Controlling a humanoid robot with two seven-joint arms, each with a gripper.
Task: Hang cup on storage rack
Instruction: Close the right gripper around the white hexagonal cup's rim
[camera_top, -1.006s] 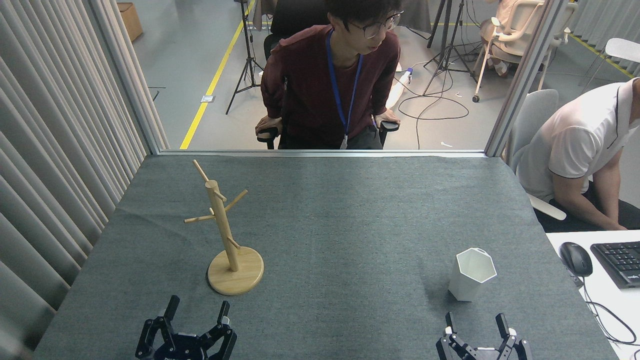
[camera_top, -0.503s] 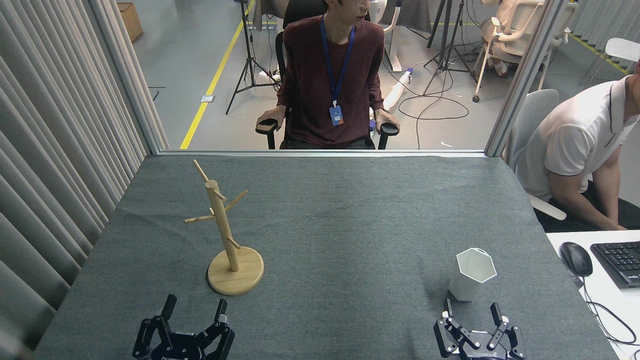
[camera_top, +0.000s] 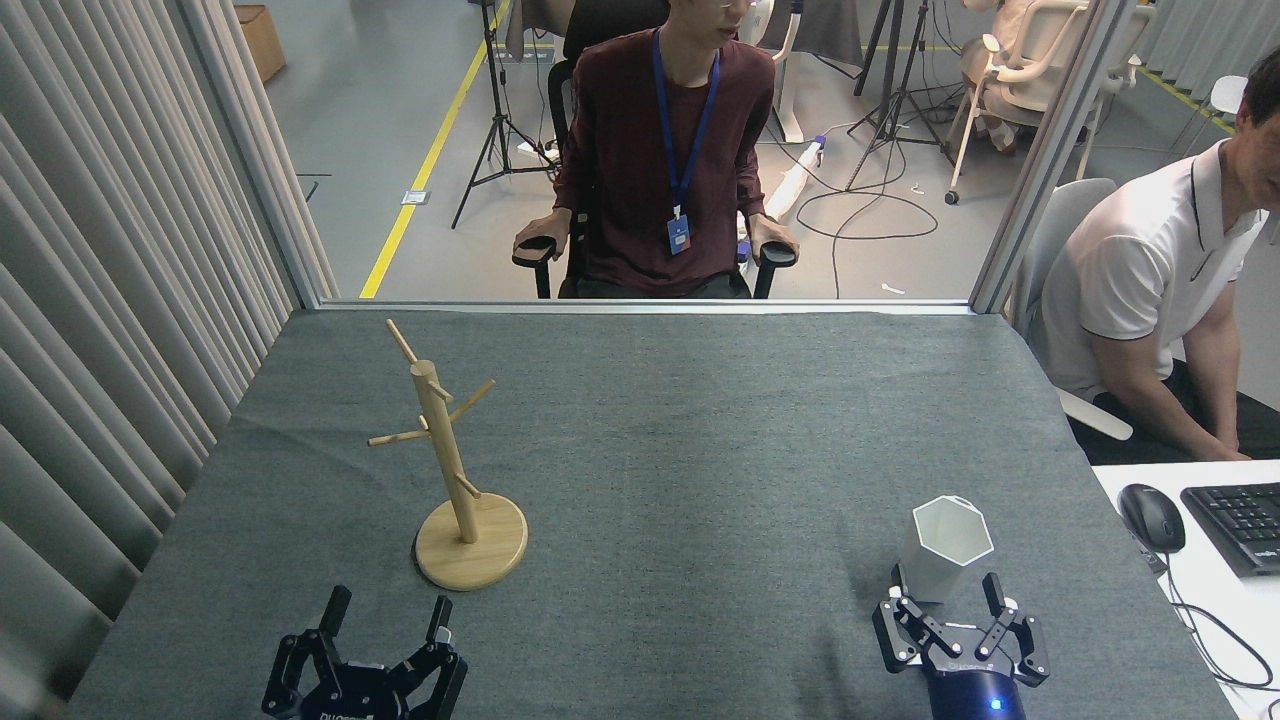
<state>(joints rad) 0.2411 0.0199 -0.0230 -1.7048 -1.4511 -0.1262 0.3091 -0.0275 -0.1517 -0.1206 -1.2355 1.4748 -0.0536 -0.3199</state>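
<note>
Cup (camera_top: 945, 551) stands upright on my grey table (camera_top: 700, 450); my right gripper (camera_top: 944, 593) spreads its fingers just below it. Left gripper (camera_top: 386, 614) open near the rack (camera_top: 455, 470).

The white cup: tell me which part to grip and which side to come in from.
Grip the cup across its upper body, on two opposite flat facets just below the rim. It stands upright, mouth up, and tapers toward the base, so a low grip would probably slip. Come from the near side with the right gripper, open just in front of it. That likely leaves the rim free for the storage rack.
</note>
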